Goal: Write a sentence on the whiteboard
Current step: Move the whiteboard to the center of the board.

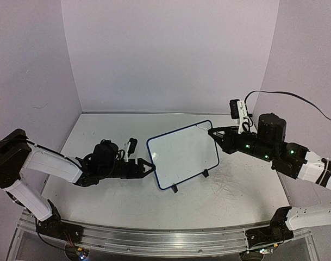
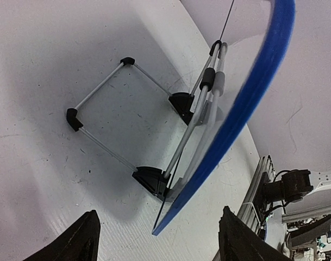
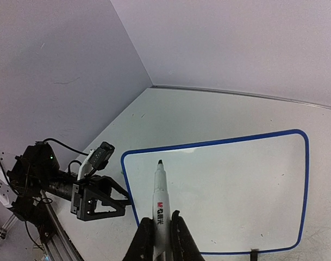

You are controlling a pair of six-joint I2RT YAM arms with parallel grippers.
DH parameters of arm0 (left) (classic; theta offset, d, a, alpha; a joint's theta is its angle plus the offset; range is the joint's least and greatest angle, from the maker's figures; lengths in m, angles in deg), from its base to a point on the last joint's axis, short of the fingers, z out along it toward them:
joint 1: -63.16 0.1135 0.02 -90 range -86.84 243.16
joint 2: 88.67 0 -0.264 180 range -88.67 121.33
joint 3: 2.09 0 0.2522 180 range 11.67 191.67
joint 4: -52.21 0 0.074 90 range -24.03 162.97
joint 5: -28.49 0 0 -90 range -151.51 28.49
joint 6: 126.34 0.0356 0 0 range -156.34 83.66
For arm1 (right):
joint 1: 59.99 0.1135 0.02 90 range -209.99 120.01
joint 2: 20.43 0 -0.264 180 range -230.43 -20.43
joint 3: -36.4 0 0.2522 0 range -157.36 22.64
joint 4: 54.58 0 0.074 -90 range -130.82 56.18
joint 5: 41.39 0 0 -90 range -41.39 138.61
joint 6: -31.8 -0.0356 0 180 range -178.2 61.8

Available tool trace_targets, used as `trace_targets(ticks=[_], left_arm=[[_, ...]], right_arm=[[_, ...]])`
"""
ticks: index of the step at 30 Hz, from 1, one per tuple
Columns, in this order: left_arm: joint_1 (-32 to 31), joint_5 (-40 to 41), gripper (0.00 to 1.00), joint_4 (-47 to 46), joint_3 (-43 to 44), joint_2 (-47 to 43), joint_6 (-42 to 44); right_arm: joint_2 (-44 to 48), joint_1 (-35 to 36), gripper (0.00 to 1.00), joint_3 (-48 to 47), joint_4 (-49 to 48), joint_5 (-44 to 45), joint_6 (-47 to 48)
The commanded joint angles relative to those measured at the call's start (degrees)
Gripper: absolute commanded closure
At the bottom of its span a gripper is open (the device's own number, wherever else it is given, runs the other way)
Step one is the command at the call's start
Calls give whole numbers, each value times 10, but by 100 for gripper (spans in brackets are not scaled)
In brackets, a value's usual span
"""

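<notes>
I read the whiteboard (image 1: pixel 184 155) standing just right of centre in the overhead view, propped on its black feet (image 1: pixel 174 189) with the face leaning back, long axis running from lower left to upper right. Nothing is written on it that I can see.

My right gripper (image 3: pixel 161 227) is pressed together on a marker (image 3: pixel 160 190), pinching the barrel with the bare tip pointing away from the wrist. In the right wrist view the tip sits over the upper left part of the board's face, but the pen is nearly level and points across the face, over the board's top edge. Whether the tip touches the surface I cannot tell.

My left gripper (image 1: pixel 150 166) is at the board's left edge, fingers spread. In the left wrist view the blue rim runs up between them with a gap on each side, so I judge it is not clamped.

The right arm carries the pen, so the writing falls to it; the stroke must travel rightward across the face.
</notes>
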Motion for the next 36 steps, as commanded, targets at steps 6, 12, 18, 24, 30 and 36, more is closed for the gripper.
trace_targets(ticks=[6, 12, 18, 24, 30, 36], left_arm=[[3, -1, 34, -37, 61, 54, 48], [44, -17, 49, -37, 49, 52, 50], [104, -78, 54, -31, 51, 59, 67], [133, -138, 57, -11, 53, 53, 104], [133, -184, 40, -11, 41, 29, 110], [130, -223, 40, -64, 43, 62, 82]], right_arm=[[-28, -1, 100, -30, -64, 9, 35], [-64, -1, 100, -14, -143, -5, 44], [-127, -1, 100, -40, -171, -5, 17], [-151, 1, 100, -48, -180, 11, -15], [-131, 1, 100, -48, -161, 5, 1], [-113, 2, 100, -56, -126, -20, 25]])
